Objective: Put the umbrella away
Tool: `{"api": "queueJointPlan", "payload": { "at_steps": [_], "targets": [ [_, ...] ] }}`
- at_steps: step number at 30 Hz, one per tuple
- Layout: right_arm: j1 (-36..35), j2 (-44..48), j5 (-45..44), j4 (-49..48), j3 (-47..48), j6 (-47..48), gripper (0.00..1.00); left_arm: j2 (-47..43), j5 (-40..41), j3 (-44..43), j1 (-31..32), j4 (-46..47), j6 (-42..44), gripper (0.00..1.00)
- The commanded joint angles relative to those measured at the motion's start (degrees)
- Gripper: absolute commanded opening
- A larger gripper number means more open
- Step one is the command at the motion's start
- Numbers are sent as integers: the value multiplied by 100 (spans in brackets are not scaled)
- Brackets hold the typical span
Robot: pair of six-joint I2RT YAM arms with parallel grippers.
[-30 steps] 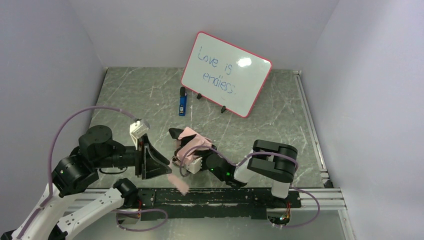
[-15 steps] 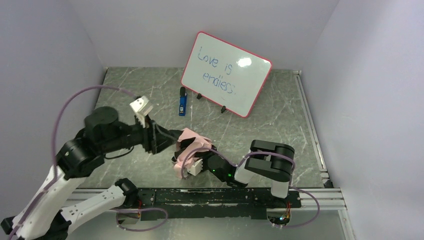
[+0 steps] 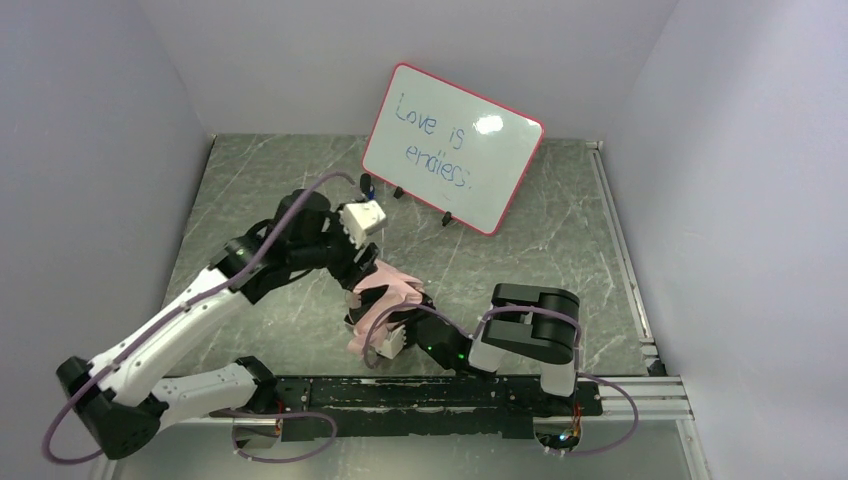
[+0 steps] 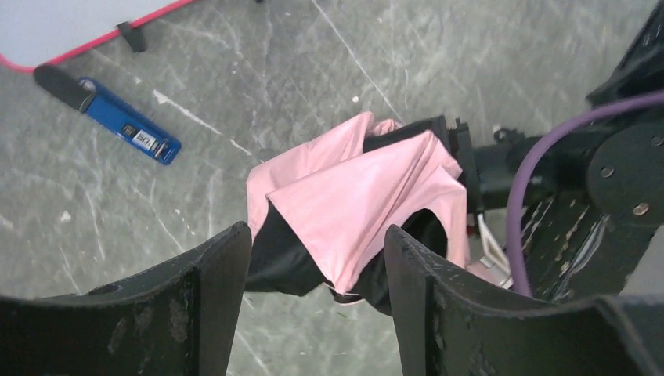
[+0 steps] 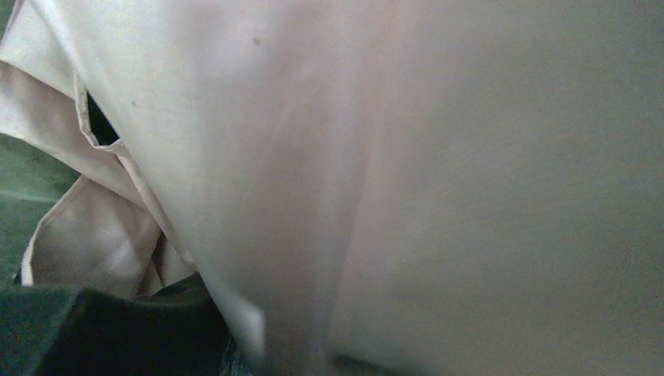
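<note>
Somewhat beyond umbrella (image 3: 385, 285), whiteboard (image 3: 500, 170): "Love is"

Your left arm (image 3: 170, 335) shows white shells between black joints — its tool (image 4: 317, 235) has scuffed black fingers (image 4: 156, 313). Your right arm (image 3: 525, 335) is black with white sections and silver screws (image 4: 607, 171); a purple cable (image 4: 513, 205) loops along each.

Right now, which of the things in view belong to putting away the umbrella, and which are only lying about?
Part of the job:
- umbrella, pink and crumpled
- right gripper, holding it at one end
- left gripper, open, facing its fabric

Just lying about:
- whiteboard, red-framed, propped at the back
- blue marker, lying flat near the whiteboard's foot
</note>
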State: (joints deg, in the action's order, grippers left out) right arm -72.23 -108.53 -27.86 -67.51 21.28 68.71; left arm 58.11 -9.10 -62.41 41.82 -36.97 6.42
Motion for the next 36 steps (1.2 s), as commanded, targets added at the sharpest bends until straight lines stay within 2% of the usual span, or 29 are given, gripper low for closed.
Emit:
{"api": "queueJointPlan", "payload": {
  "at_steps": [1, 4, 8, 12, 15, 20, 23, 25, 27, 36],
  "targets": [
    [-79, -206, 143, 813, -260, -59, 19, 529, -962, -240, 10, -302, 1928, 68],
    [-98, -170, 179, 861, -230, -91, 20, 931, -1341, -319, 8, -788, 2752, 68],
    [-149, -140, 210, 925, -228, -156, 19, 1307, -1728, -419, -31, -920, 3332, 71],
    [-193, -154, 199, 945, -246, -229, 19, 1517, -2075, -412, -34, -875, 3621, 75],
    [-228, -192, 146, 896, -263, -266, 19, 1631, -2007, -278, -42, -917, 3829, 78],
    [-248, -214, 114, 815, -290, -247, 19, 1906, -1980, 57, -104, -912, 3919, 80],
    [-248, -199, 113, 821, -282, -220, 19, 2098, -1995, 282, -99, -836, 3868, 83],
    [-248, -179, 120, 834, -282, -210, 19, 2264, -1918, 445, -100, -761, 3868, 90],
    [-247, -143, 123, 863, -286, -201, 19, 2439, -1853, 572, -101, -654, 3934, 91],
    [-263, 7, 97, 912, -317, -196, 19, 3233, -2433, 763, -259, -242, 4167, 95]
  ]
}}
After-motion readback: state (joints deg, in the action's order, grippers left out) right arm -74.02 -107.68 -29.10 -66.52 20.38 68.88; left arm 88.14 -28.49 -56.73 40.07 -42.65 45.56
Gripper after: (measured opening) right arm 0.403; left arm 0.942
